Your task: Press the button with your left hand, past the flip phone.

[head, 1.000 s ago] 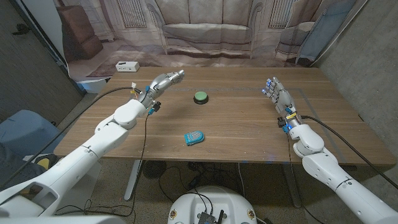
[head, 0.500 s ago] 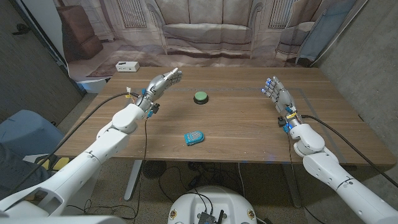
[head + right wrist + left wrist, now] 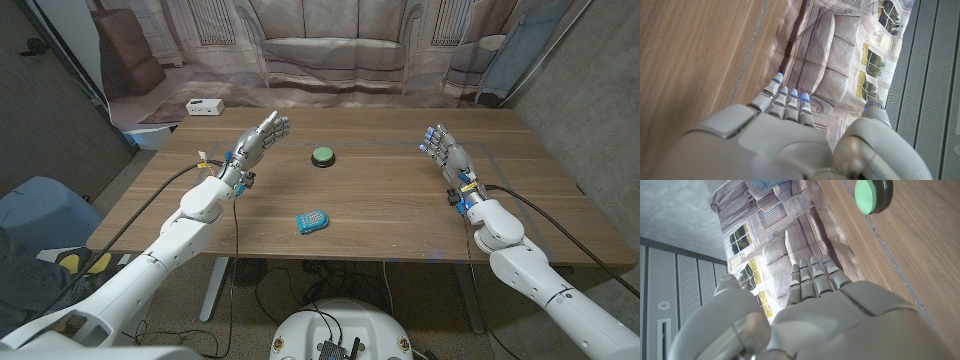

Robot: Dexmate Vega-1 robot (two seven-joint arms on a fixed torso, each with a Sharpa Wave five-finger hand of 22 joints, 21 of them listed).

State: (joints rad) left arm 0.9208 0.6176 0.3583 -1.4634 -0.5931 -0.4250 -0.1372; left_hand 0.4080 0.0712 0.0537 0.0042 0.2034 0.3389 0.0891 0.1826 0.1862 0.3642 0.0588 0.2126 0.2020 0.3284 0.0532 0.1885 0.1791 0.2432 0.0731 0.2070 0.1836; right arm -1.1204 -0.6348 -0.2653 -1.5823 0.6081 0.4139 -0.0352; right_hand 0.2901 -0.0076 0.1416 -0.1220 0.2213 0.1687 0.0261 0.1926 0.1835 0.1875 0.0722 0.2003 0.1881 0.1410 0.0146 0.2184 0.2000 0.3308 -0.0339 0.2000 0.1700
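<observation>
The green button [image 3: 322, 155] on its black base sits near the table's far middle; it also appears in the left wrist view [image 3: 872, 194]. A blue flip phone [image 3: 312, 221] lies closer to me, toward the front middle. My left hand [image 3: 258, 141] is raised over the table to the left of the button, fingers straight and spread, holding nothing; its palm side shows in the left wrist view [image 3: 825, 315]. My right hand [image 3: 446, 152] stands on the right side, fingers extended, holding nothing, and is seen from the palm side in the right wrist view [image 3: 785, 135].
A small white box [image 3: 204, 106] lies on the table's far left corner. The wooden table [image 3: 400, 210] ends at a backdrop printed with a sofa. Black cables run along both arms.
My left hand has turned a little but barely moved. The right hand has stayed put.
</observation>
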